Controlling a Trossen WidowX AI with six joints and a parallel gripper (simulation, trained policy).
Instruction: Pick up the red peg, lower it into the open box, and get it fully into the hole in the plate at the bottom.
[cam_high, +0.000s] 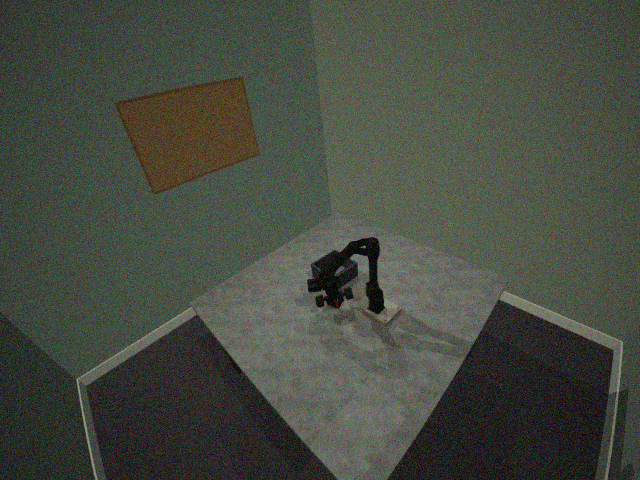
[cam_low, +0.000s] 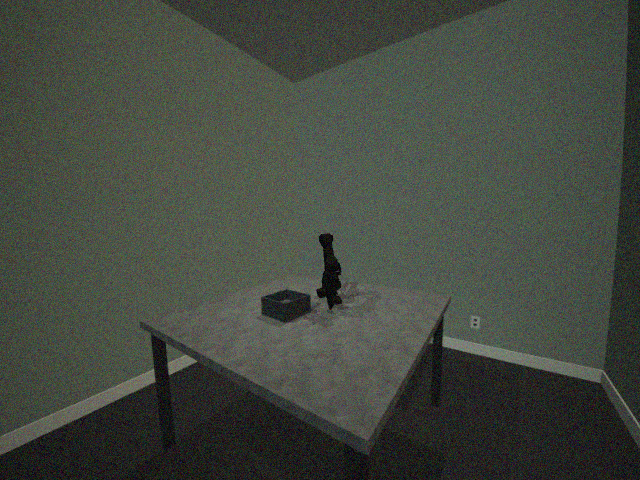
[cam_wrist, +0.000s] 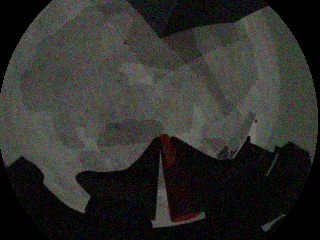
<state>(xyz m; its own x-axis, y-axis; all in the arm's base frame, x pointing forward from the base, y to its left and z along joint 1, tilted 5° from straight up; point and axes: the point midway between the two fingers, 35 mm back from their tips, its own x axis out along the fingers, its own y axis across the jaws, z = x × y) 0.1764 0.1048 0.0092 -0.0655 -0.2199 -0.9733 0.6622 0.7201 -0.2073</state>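
Can't read any brand or label through the dim grain; can only pick out a wall outlet (cam_low: 475, 322) low on the wall, and a plain orange panel (cam_high: 188, 136) on another wall, too grainy to check for print.

Can't see the peg in the exterior view, behind or within the dark gripper (cam_high: 334, 302) (cam_low: 333, 304) (cam_wrist: 166, 140). Can't make out the plate or its hole: blocked from the top by the black arm (cam_high: 373, 271) (cam_low: 331, 271), mostly hidden from outside by the walls of the open box (cam_high: 347, 276) (cam_low: 284, 308) (cam_wrist: 207, 14). Cut off at the upper edge in the wrist view, down to a dark corner.

Find the red peg (cam_high: 337, 303) (cam_wrist: 179, 187) outside the box, near it, at the fingertips above the table (cam_high: 356, 408) (cam_low: 310, 356). Can't tell if touching the tabletop. Looks slim and straight-sided, deep red, with a brighter curved end at the bottom of the wrist view and a lighter patch near the fingertips. Grasping the peg, fingers nearly together.
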